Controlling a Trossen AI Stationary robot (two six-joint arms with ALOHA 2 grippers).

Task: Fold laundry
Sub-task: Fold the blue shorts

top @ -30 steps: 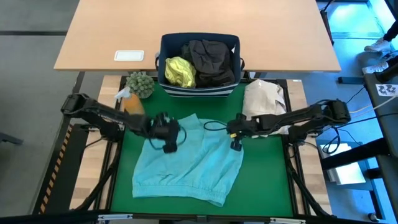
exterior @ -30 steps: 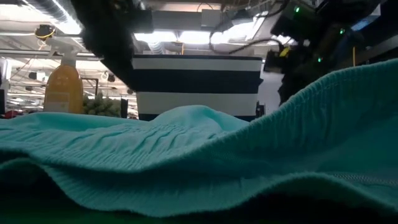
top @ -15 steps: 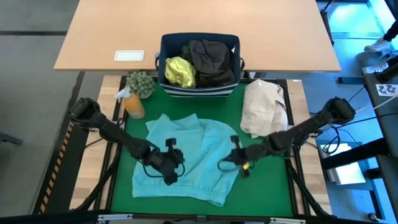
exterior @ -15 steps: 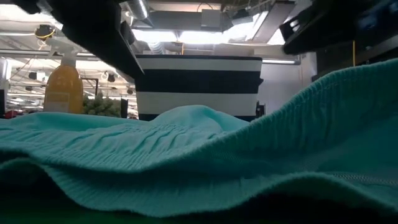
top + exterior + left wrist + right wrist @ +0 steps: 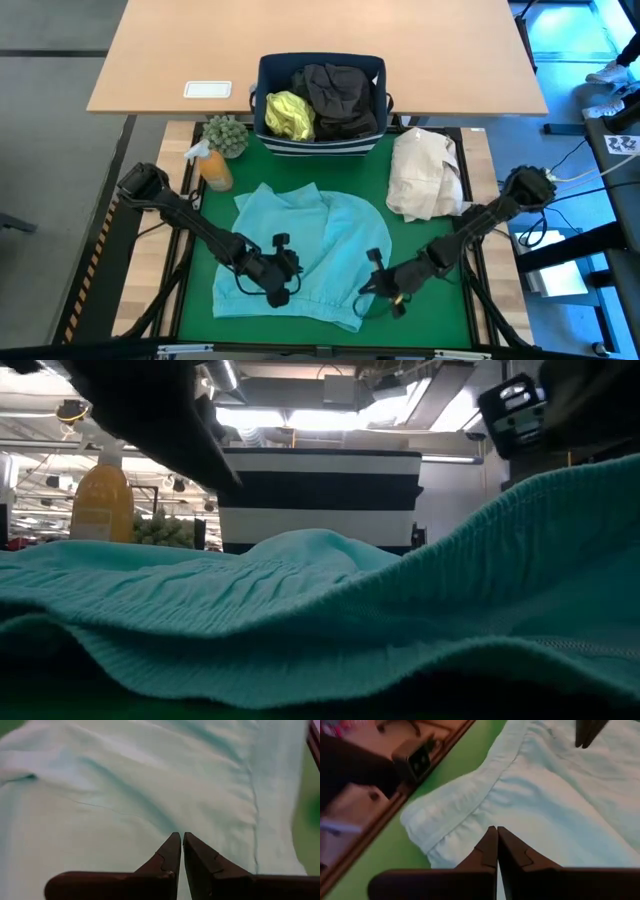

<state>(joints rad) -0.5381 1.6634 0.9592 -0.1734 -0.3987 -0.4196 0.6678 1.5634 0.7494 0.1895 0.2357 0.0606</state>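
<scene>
Here the turquoise soft cloth garment lies spread on the green counter, in front of the navy fabric bin. Left pincer and right pincer, both pressed together and empty, hover over its front hem; descending shut, they would likely only rumple it.

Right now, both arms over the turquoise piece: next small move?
Probably open both sets of fingers: left gripper and right gripper are shut and empty above the turquoise garment, near its hem, so neither can pinch cloth yet.
</scene>
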